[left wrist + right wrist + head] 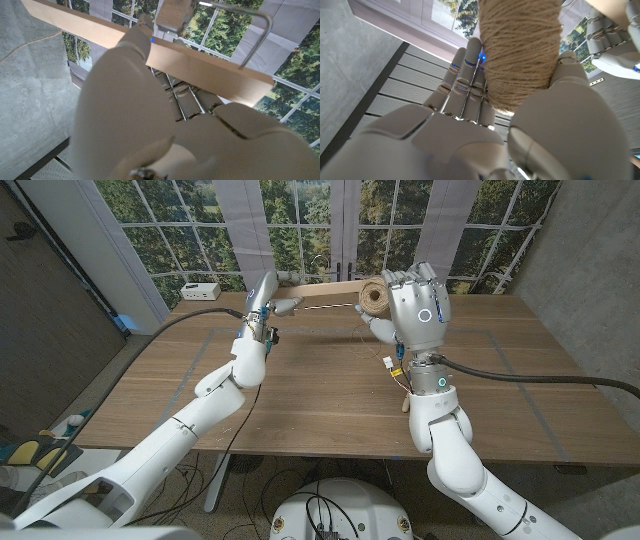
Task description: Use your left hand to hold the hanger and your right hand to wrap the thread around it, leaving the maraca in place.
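My left hand (260, 302) is raised over the table's far side and grips a wooden hanger (322, 292) near one end. In the left wrist view the hanger's flat bar (210, 70) crosses over my left hand (145, 115), with a wire loop (256, 35) above it. My right hand (418, 308) holds a spool of beige thread (375, 298) up beside the hanger's other end. The spool (517, 50) sits between my right hand's fingers (470, 82) and thumb. A thin strand (335, 307) runs from the spool toward the hanger. A small tan object (404, 400), perhaps the maraca, lies on the table, partly hidden behind my right forearm.
A white box (200, 291) stands at the wooden table's (300, 400) far left corner. Windows with trees line the wall behind. Cables trail from both arms across the table. My left hand (615, 45) appears at the edge of the right wrist view.
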Controlling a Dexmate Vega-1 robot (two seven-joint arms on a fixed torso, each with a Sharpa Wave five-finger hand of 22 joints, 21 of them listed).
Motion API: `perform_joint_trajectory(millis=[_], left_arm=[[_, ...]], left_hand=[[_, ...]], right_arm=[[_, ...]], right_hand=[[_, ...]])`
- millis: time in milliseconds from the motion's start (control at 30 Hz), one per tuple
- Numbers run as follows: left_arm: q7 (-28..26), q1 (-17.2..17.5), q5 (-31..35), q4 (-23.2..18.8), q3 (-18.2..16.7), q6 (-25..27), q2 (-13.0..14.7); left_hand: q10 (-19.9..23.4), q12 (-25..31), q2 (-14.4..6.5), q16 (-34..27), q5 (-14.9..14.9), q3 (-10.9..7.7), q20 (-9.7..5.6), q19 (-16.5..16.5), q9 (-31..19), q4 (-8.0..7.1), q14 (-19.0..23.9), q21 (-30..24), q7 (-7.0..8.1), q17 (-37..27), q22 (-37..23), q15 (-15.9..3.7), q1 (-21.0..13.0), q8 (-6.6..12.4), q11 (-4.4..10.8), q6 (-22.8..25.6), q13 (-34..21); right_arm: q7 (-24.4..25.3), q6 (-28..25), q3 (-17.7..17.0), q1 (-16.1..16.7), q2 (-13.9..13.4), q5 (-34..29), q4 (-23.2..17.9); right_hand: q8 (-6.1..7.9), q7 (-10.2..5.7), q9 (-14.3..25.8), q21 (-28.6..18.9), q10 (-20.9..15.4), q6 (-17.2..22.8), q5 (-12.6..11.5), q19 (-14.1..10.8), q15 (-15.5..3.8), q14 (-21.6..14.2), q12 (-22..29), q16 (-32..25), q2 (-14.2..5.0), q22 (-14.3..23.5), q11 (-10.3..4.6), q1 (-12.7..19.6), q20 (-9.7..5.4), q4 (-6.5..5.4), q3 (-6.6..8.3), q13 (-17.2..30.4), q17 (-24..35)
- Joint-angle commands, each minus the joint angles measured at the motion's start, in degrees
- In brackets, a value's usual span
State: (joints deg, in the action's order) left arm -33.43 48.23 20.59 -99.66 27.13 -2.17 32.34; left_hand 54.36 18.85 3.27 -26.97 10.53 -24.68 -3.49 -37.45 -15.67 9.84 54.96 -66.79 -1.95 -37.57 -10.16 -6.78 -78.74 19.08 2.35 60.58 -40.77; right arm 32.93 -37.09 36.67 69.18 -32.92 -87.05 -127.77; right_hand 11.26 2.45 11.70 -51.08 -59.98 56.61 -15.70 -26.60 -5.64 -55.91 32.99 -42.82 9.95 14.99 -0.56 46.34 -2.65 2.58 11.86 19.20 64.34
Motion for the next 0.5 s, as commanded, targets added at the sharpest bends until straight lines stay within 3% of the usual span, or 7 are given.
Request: perform_joint_trajectory(millis=[33,500], left_arm=[[2.37,-2.72,-2.62,-0.99,0.95,2.93,-1.24],[7.04,-4.52,-8.72,-2.45,1.2,6.29,-2.1]], left_hand=[[0.59,-0.25,-8.76,0.1,0.07,-1.43,-7.48,0.2,-0.76,-0.77,1.84,-0.43,-2.65,-0.1,-0.08,-3.23,-7.57,0.35,-0.09,3.1,-0.12],[0.92,-0.55,-8.69,0.28,-0.1,-1.52,-7.52,-0.16,-0.73,-0.65,2.6,-0.81,-2.55,0.35,-0.13,-3.32,-7.77,0.3,0.09,3.31,0.02]], right_arm=[[-0.43,-0.05,-0.33,2.94,0.96,2.11,1.88],[-1.65,0.94,0.75,1.16,0.24,6.9,6.38]], right_hand=[[0.16,-5.77,-0.05,-0.52,-4.06,6.09,-0.22,0.36,-7.36,-3.24,-0.51,0.13,-19.22,-0.02,-4.08,19.94,-7.0,-0.09,-0.14,7.59,0.25],[0.0,-7.15,-0.1,-1.17,-3.77,5.67,-0.25,0.98,-7.36,-3.01,-1.14,1.06,-19.05,-0.67,-5.07,19.72,-6.92,-0.39,-0.81,7.85,0.64]])
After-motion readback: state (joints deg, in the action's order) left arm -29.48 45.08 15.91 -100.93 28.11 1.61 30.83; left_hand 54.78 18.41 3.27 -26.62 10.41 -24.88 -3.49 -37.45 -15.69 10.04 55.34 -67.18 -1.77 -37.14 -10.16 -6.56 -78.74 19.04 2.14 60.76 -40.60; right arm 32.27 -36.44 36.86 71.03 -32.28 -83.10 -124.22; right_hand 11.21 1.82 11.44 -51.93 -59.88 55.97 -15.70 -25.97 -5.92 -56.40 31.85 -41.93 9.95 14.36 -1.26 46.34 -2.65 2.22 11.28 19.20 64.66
